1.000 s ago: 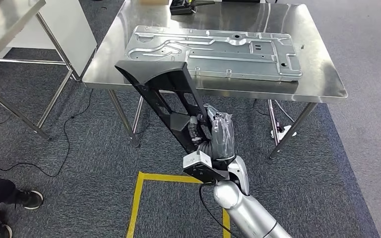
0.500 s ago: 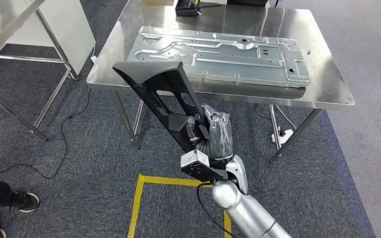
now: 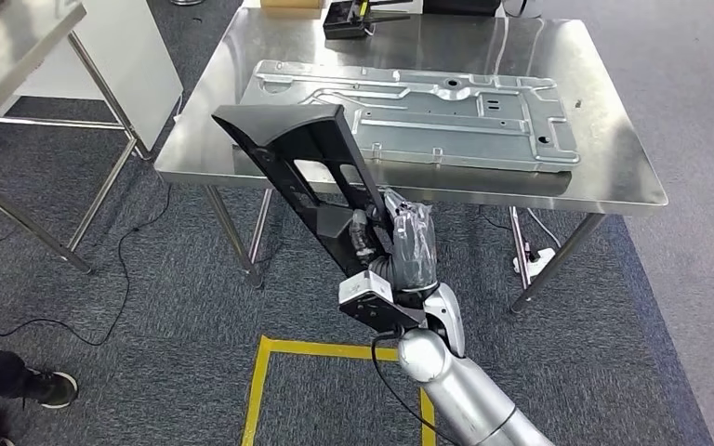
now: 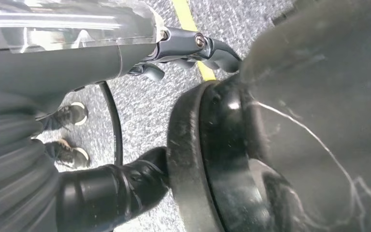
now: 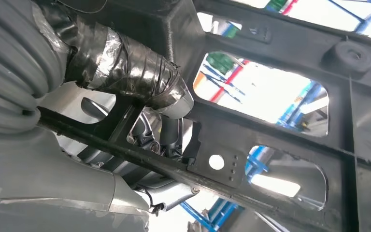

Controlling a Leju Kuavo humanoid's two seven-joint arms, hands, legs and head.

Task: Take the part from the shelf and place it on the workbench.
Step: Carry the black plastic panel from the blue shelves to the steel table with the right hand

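While the right hand [image 3: 400, 243] grips the black part [image 3: 311, 177], its upper end tilts over the table [image 3: 614, 177] edge; left hand's [image 4: 101, 195] grasp: cannot tell.

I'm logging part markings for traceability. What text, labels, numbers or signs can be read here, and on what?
None can be read.
Black part in the right hand: no marking shows.
Metal panel on the workbench: stamped shapes, no text.
Black device at the far edge: too small to read.
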